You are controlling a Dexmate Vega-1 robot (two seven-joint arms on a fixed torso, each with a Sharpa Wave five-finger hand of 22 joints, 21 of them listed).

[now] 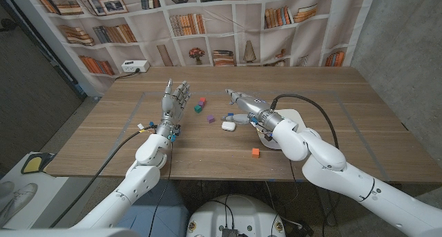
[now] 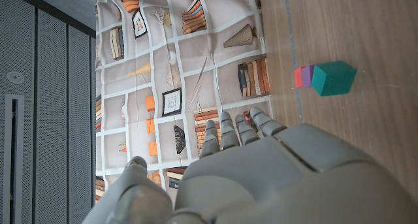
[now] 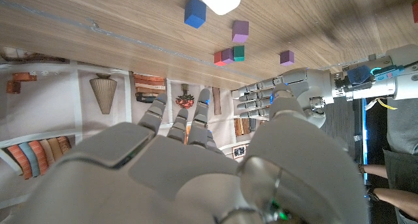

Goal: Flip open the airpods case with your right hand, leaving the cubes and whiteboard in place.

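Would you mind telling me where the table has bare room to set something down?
The wide stretches outside the left hand and right of the whiteboard are bare. Crowded: between the hands, around the airpods case and cubes.

airpods case (image 1: 228, 125): white, rounded, lid closed, flat on the table | place: you have it just below your right hand (image 1: 243, 101), near its fingers, not touching | blue cube (image 1: 227, 116) just beside it

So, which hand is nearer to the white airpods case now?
Right. The right hand hovers just behind the airpods case, fingers spread, while the left hand stands apart, beyond the cubes.
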